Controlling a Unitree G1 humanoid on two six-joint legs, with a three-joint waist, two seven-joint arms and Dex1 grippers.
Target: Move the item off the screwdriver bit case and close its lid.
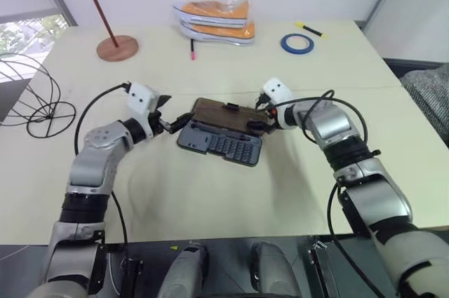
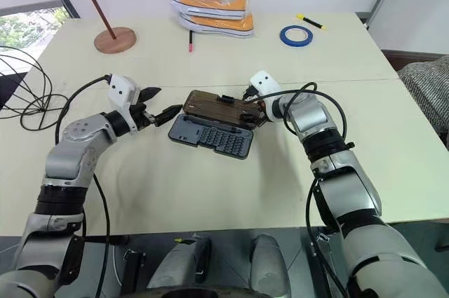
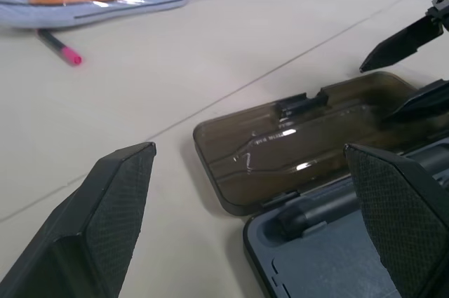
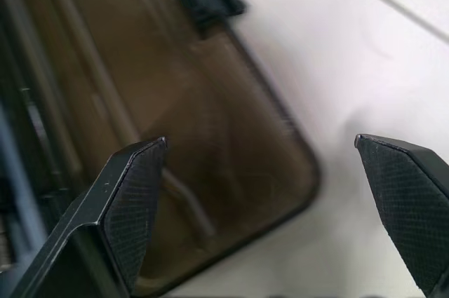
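Wire globe [image 1: 31, 95] sits at the far left edge of the counter [image 1: 210, 193], well apart from the bit case [image 1: 221, 145] — so the first half of the task looks done, and the case is free to shut.

Case lies open near the counter's middle. Its dark base faces up with rows of bits; the smoky lid [image 1: 223, 113] is folded flat behind it, away from the robot, latch tab on its far edge. Lid flat on the counter means it must be swung up and over toward the base.

Left gripper [image 1: 170, 117] hangs just beside the case's left end, fingers spread wide, holding nothing. It seems posted there to steady the base while the lid turns. Right gripper [image 1: 256, 120] is at the lid's right end, also wide open and empty. In the right wrist view one finger [image 4: 130, 203] hangs over the lid and the other [image 4: 410, 200] over bare counter beyond the lid's rim, so the jaws straddle that edge — likely lining up to catch it. Whether a fingertip already touches the plastic I cannot tell; that view is blurred.

Shoes in a bag [image 1: 214, 21], blue tape roll [image 1: 297, 43], marker [image 1: 309, 29], pink-tipped pen [image 1: 191, 49] and red-brown stand [image 1: 116, 47] sit at the far side, out of the way.
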